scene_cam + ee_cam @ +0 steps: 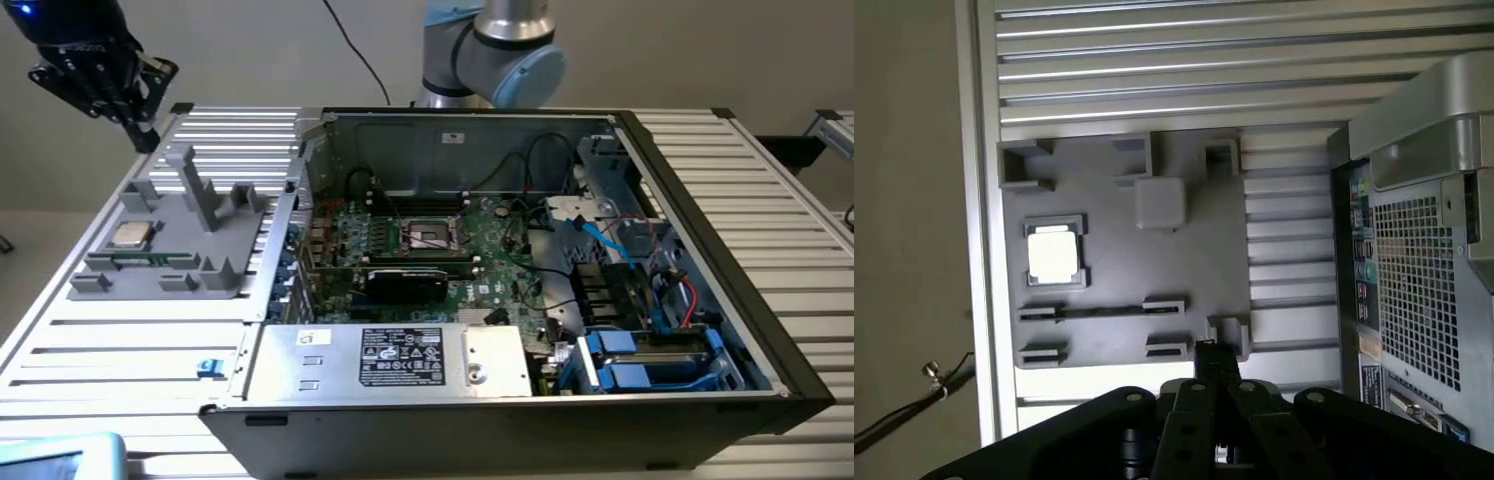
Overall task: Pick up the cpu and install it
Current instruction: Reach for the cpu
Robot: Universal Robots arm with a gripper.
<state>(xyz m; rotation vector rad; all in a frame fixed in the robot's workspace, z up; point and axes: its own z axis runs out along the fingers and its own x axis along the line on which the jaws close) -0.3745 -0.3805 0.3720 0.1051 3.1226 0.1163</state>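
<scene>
While my gripper (142, 132) hangs empty with fingers pressed together, the cpu (130, 235) lies well apart from it, seated on the grey tray (180, 285) beside the computer case (441, 150)

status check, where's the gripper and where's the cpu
Gripper shut, empty, raised clear of the grey holder. Cpu lying flat in that holder, beside the computer case, untouched. Nothing lying over the cpu.

The cpu (130, 235) is gleaming silver-grey on a holder (200, 262) that's looking plain matte grey — the gripper (143, 130) is showing all black. The motherboard (501, 262) is glowing green, the drive caddies (627, 365) are popping blue, and the table (747, 190) is sporting silvery ribbed stripes.
</scene>
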